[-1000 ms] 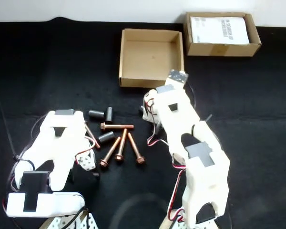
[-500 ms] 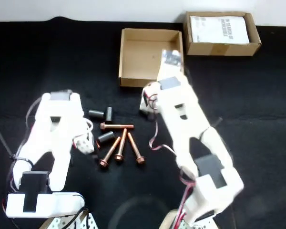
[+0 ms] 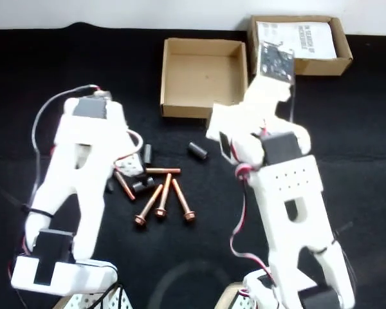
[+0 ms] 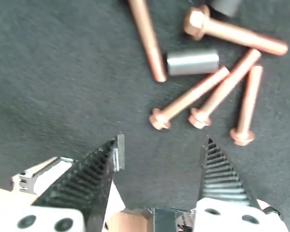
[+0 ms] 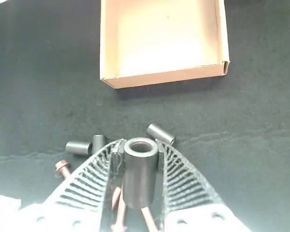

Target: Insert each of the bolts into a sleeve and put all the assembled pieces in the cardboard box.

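Note:
My right gripper [image 5: 140, 149] is shut on a dark sleeve [image 5: 139, 175], held upright above the table, short of the open cardboard box [image 5: 162, 77]. The box [image 3: 204, 76] stands at the back centre. Several copper bolts [image 3: 164, 195] lie fanned on the black mat with loose sleeves [image 3: 197, 150] around them. My left gripper [image 4: 163, 145] hangs open just above the mat beside the bolt heads [image 4: 157, 118], nothing between its fingers. A grey sleeve [image 4: 192, 62] lies among the bolts [image 4: 224, 89]. From above, the left gripper [image 3: 130, 166] sits at the pile's left edge.
A second cardboard box [image 3: 299, 61] holding a printed sheet stands at the back right. More sleeves [image 5: 78, 147] lie left of the held one. Black mat covers the table, with a white wall edge behind it.
The right arm rose nearly straight up with the sleeve in its jaws, uncovering a loose sleeve near the box. The left arm swung forward over the bolts.

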